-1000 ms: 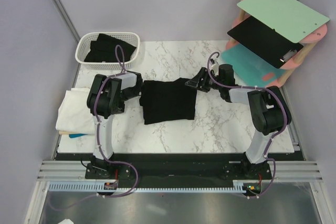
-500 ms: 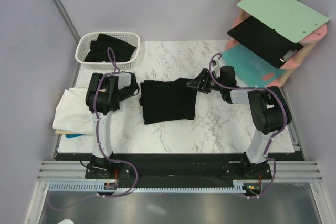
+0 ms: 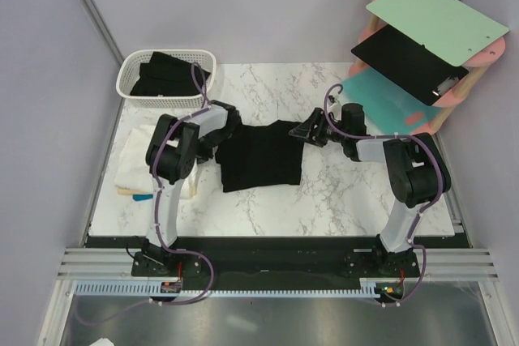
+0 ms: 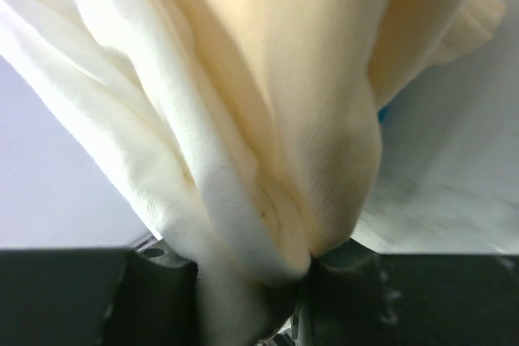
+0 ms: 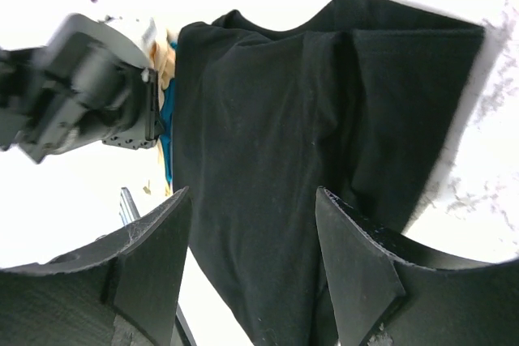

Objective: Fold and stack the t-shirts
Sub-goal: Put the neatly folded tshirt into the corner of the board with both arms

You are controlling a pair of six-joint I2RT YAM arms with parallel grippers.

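Though hidden from above, left tool (image 4: 282, 283) pinches cream t-shirt (image 4: 268, 119).

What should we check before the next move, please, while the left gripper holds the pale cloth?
1. Grip: left gripper closed on the bunched cream and white cloth t-shirts: ok.
2. How many layers it pinches: cannot tell.
3. Spare gripper: right gripper open and empty above the folded black cloth t-shirt: ok.
4. Black t-shirt lying flat on the white marble table: ok.
5. Grippers clear of each other, at opposite edges of the black t-shirt: ok.
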